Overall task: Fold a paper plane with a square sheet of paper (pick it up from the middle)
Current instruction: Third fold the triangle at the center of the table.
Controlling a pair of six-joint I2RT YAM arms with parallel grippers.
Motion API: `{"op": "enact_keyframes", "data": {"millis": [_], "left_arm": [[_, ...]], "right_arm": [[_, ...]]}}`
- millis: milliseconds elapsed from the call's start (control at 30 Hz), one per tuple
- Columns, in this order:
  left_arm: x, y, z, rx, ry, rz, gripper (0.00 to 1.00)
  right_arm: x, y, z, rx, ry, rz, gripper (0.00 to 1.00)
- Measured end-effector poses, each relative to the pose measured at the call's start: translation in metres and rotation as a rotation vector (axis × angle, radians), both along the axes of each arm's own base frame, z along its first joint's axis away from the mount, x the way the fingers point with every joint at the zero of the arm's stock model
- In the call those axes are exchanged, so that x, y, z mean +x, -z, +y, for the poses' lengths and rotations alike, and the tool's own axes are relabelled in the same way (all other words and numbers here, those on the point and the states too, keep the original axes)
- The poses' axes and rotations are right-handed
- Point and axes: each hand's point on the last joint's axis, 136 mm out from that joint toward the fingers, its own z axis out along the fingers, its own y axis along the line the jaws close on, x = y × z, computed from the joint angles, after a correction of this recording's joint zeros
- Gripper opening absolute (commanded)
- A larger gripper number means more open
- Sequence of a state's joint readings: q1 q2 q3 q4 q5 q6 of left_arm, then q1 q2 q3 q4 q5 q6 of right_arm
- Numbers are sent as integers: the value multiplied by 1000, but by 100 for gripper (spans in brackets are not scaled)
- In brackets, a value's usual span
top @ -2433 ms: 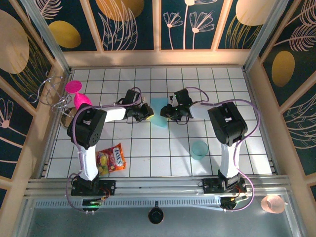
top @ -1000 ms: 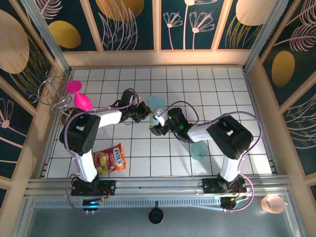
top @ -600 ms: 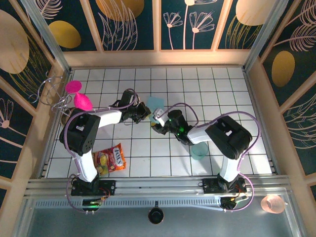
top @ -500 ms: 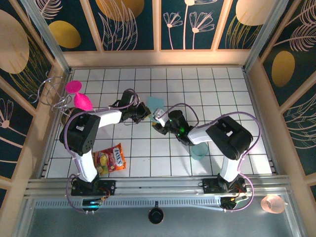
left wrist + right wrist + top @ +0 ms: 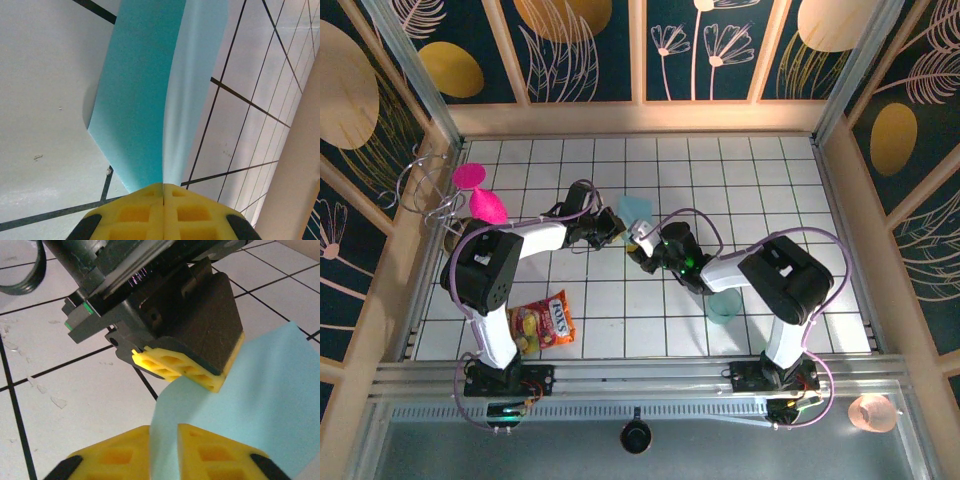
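The square sheet of paper [image 5: 638,208] is held up off the table [image 5: 790,200] near the middle of the tiled top, between the two hands, and is bowed rather than flat. In the left wrist view it is seen as a long light-blue strip rising away from the pads, darker on one side of a soft bend and paler on the other. The left hand [image 5: 163,191] is closed, its yellow pads pressed together on one edge of the sheet. The right hand [image 5: 164,452] is set just beside the left one, with the sheet's near edge running down into the narrow gap between its yellow pads; the pads are seen slightly apart, and whether they touch the paper cannot be told. On the near side of the table, a translucent teal cup [image 5: 723,305] is stood beside the right arm, and a colourful sweets bag [image 5: 546,321] is laid by the left arm's base. One pink object is found at the table's left edge.
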State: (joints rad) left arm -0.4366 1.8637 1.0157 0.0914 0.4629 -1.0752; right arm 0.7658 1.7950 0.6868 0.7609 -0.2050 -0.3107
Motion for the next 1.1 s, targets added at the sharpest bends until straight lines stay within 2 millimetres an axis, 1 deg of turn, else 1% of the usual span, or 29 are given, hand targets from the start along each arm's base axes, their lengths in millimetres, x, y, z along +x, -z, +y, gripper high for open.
{"op": "enact_keyframes", "data": {"millis": [133, 167, 300, 333, 400, 500, 600, 667, 733, 833, 933, 1000, 1100], "left_arm": [[0, 0, 0, 0, 0, 0, 9], [0, 0, 0, 1, 0, 1, 12], [1, 0, 3, 22, 5, 0, 30], [2, 0, 6, 35, 2, -6, 34], [7, -3, 16, 67, -16, -16, 37], [17, -15, 33, 121, -51, -47, 38], [32, -39, 41, 140, -74, -113, 38], [38, -53, 38, 129, -69, -155, 36], [41, -61, 33, 115, -58, -183, 33], [44, -60, 20, 109, -25, -193, 29], [48, -50, -1, 111, 29, -191, 26], [51, -37, -15, 129, 71, -179, 25], [52, -16, -28, 164, 121, -147, 21]], "right_arm": [[-1, 1, 1, 4, -13, 8, 1], [-1, 1, 0, 6, -16, 11, 0], [-1, 1, -3, 15, -28, 32, 0], [-1, 1, -4, 19, -33, 42, 0], [-2, 1, -7, 30, -44, 73, 0], [-5, -1, -11, 56, -63, 132, 0], [-9, -2, -13, 88, -82, 198, 0], [-13, -2, -14, 105, -94, 237, 0], [-18, 0, -13, 117, -109, 279, 0], [-25, -1, -10, 138, -130, 329, 0], [-31, -2, -8, 157, -147, 371, 0], [-33, -3, -7, 169, -155, 394, 0], [-36, -4, -7, 182, -160, 420, 0]]}}
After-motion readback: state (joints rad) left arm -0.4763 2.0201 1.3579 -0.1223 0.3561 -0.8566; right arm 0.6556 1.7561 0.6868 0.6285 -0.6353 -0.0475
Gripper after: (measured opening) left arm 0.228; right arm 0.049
